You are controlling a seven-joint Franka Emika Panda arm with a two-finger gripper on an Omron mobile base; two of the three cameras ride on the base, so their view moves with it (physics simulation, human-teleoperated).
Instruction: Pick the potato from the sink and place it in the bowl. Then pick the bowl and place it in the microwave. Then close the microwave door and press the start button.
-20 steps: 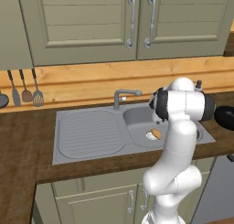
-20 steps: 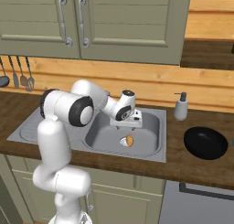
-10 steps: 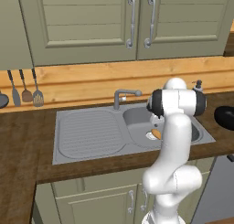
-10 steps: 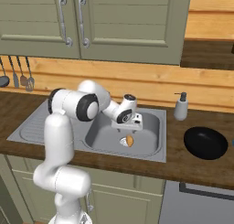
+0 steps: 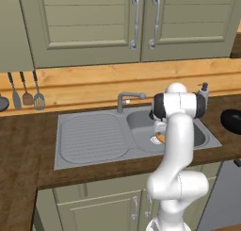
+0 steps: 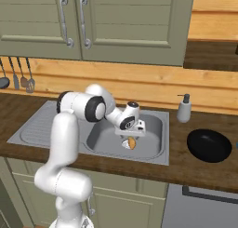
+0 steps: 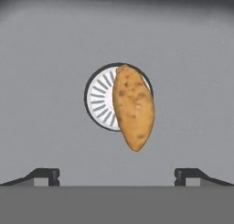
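First step in hand: the gripper (image 7: 117,175), its fingers spread wide, hovers above the potato (image 7: 133,107) over the sink (image 6: 153,151) drain. Next, I judge: descend and close.

Soap dispenser (image 6: 184,108) on counter; utensils (image 5: 27,91) hanging.

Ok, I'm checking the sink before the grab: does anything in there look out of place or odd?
Only the potato: it lies in the sink basin, half over the drain ring. The open gripper hangs above it. Nothing looks spilled or damaged.
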